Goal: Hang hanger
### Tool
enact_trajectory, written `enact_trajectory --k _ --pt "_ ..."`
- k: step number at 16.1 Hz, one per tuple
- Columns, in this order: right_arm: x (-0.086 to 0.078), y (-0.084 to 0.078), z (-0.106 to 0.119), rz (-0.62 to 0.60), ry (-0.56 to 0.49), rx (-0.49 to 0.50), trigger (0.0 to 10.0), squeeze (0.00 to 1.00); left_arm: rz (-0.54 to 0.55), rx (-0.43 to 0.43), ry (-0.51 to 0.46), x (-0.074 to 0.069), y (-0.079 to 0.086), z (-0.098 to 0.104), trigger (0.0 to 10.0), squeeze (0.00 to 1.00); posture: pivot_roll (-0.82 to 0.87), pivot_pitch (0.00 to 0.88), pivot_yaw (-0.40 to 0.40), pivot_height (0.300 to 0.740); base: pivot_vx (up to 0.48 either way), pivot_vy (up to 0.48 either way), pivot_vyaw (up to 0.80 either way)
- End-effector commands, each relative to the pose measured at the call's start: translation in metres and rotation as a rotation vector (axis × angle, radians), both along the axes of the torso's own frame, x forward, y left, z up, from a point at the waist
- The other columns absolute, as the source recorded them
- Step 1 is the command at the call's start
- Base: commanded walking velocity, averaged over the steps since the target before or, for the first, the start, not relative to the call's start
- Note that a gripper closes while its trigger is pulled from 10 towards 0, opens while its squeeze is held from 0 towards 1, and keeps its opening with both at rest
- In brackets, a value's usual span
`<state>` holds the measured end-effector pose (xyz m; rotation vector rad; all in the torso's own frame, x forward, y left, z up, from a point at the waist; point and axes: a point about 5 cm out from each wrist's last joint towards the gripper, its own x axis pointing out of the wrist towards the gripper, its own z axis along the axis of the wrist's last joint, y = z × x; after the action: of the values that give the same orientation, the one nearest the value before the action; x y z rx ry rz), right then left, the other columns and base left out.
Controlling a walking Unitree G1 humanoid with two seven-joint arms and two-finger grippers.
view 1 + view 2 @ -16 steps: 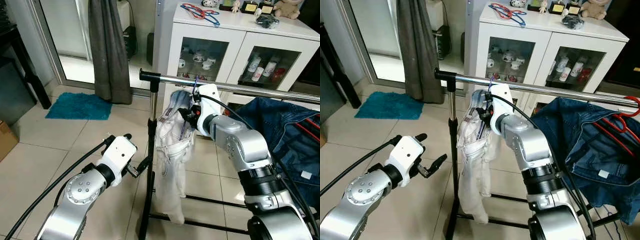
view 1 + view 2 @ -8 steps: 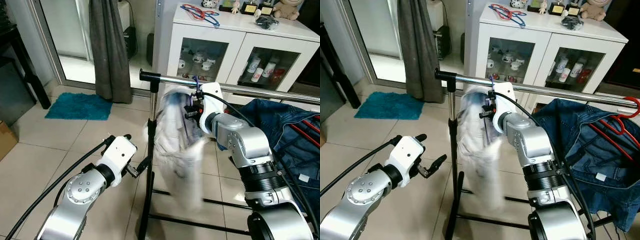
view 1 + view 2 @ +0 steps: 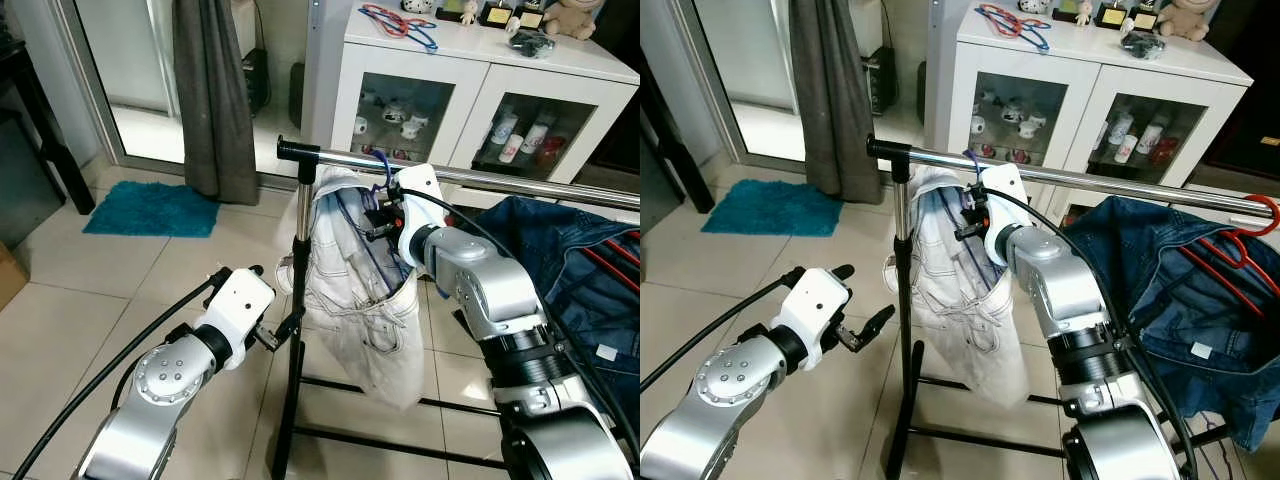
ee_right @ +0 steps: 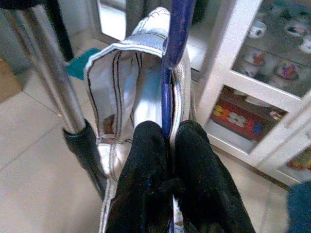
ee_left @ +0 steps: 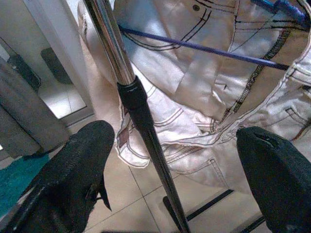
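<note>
Blue hanger (image 3: 372, 215) carrying pale jeans (image 3: 360, 290), hooked over rail (image 3: 500, 178)

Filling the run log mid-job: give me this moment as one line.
right pincer: shut on blue hanger at rail | white garment: on hanger | left pincer: open, by stand post

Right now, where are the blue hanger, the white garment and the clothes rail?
blue hanger (image 4: 171, 82), right wrist view, on its neck just above the closed fingers.
white garment (image 3: 365, 300), left eye view, on the middle of the hanging cloth.
clothes rail (image 3: 1110, 182), right eye view, on the bare chrome bar.
</note>
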<state>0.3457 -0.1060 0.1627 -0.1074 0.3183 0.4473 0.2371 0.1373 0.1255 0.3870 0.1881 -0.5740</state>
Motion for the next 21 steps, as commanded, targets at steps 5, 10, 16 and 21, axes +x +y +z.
enact_trajectory --k 5,10,16,21 --pt "-0.002 -0.001 0.004 0.026 -0.052 0.023 0.0 0.0 0.003 -0.007 -0.037 0.0 -0.003 0.009 10.0 0.0 -0.05 0.0 -0.08 0.74 0.0 0.0 0.0" --pt "0.002 -0.001 0.002 -0.027 -0.033 0.03 10.0 1.0 -0.004 0.004 -0.031 0.003 -0.002 0.006 10.0 0.0 -0.04 0.0 -0.07 0.74 0.0 0.0 0.0" --pt "0.008 0.005 0.002 -0.054 -0.025 0.011 10.0 0.35 -0.014 0.012 -0.031 0.005 -0.003 0.005 10.0 0.0 -0.04 0.0 -0.073 0.74 0.0 0.0 0.0" --pt "0.009 0.005 -0.004 -0.077 0.021 0.02 0.0 0.0 -0.022 0.013 -0.034 0.006 -0.004 0.006 10.0 0.0 -0.03 0.0 -0.074 0.74 0.0 0.0 0.0"
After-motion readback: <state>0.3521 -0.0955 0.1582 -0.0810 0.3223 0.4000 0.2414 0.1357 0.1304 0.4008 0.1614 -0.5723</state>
